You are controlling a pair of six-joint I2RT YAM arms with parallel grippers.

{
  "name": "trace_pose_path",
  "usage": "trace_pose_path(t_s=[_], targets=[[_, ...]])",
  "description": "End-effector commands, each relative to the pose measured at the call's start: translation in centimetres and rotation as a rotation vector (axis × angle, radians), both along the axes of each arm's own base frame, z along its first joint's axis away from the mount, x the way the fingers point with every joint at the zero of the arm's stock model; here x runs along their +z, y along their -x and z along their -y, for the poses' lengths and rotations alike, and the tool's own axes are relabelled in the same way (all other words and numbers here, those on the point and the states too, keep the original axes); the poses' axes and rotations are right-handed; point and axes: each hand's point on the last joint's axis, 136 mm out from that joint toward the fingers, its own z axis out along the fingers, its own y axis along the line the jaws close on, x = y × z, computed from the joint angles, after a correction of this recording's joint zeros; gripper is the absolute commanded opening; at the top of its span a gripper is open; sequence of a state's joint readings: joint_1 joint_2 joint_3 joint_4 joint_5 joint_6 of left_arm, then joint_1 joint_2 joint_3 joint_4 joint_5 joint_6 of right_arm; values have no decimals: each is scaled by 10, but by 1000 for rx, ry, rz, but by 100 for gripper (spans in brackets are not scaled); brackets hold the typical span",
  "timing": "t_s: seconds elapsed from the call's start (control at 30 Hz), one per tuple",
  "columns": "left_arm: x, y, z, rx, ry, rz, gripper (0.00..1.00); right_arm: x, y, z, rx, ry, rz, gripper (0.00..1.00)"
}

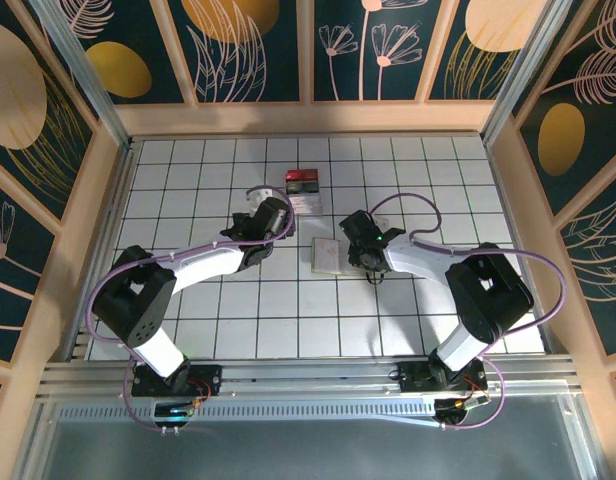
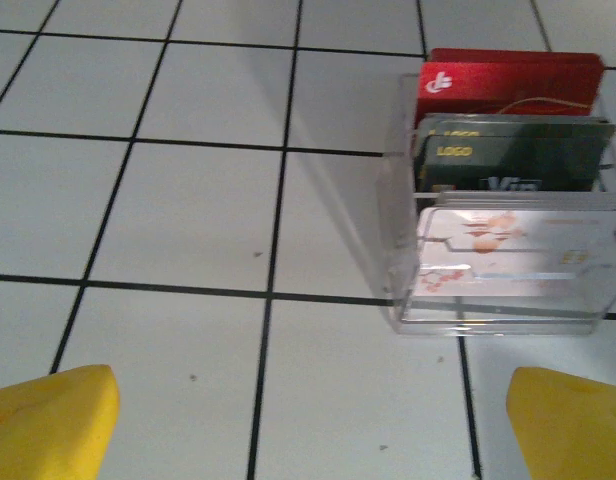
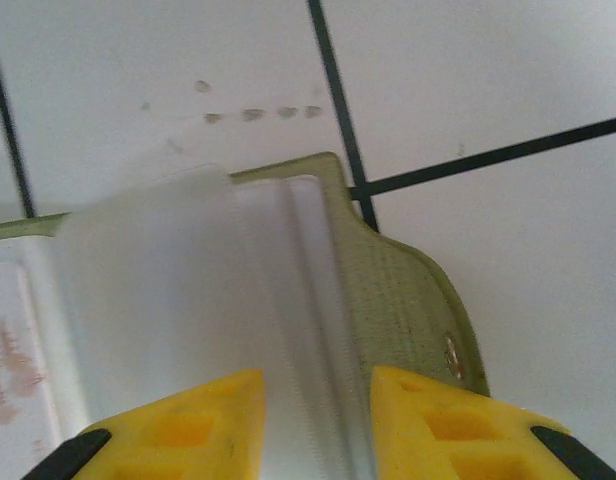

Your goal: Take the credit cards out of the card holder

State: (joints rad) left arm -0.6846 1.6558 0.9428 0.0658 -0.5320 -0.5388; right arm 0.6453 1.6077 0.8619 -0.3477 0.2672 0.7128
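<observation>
The small olive-green folding card holder (image 3: 408, 290) is lying near the middle of the white tiled table (image 1: 288, 310). Its clear flap (image 3: 188, 290) is between the fingers of the partly open right gripper (image 3: 318, 420), likely to open it (it looks thin and bendy). The left gripper (image 2: 308, 430) is being held wide open, empty.

Open surface (image 2: 188, 210) lies ahead of the wide-spread left pincer (image 2: 308, 430); the clear box (image 2: 400, 230) stands ahead to the right. The card holder (image 3: 408, 290) blocks the right pincer (image 3: 318, 425), its flap between the fingers.
</observation>
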Motion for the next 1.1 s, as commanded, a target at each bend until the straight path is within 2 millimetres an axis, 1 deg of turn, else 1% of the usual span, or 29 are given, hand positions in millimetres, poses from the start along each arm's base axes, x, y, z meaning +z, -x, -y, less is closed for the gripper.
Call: trace_pose_path(t_s=[0.0, 0.07, 0.13, 0.17, 0.2, 0.33, 0.43, 0.6, 0.67, 0.8, 0.9, 1.07], targets=[[1, -4, 19, -79, 30, 5, 99, 1, 0, 0, 2, -30, -1, 33], [0, -3, 28, -110, 20, 6, 99, 5, -2, -6, 21, -52, 4, 32], [-6, 2, 36, -144, -14, -5, 99, 12, -3, -9, 33, -66, 8, 32], [-2, 3, 43, -166, -25, 4, 99, 17, -5, -11, 41, -74, 14, 32], [-5, 3, 51, -187, -48, 3, 99, 21, -6, -14, 51, -84, 20, 32], [-23, 13, 74, -267, -122, -30, 99, 35, -11, -19, 69, -107, 40, 32], [-41, 19, 82, -296, -134, -67, 99, 40, -15, -23, 80, -126, 44, 32], [-62, 24, 84, -294, -123, -109, 99, 42, -19, -29, 92, -143, 42, 33], [-69, 25, 84, -292, -121, -124, 99, 42, -19, -28, 90, -145, 38, 37], [-77, 27, 84, -287, -120, -142, 99, 37, -17, -24, 77, -134, 24, 41], [-82, 28, 80, -275, -134, -154, 99, 34, -18, -18, 62, -133, 17, 42], [-90, 32, 74, -264, -150, -176, 99, 27, -20, -21, 81, -201, -3, 48]])
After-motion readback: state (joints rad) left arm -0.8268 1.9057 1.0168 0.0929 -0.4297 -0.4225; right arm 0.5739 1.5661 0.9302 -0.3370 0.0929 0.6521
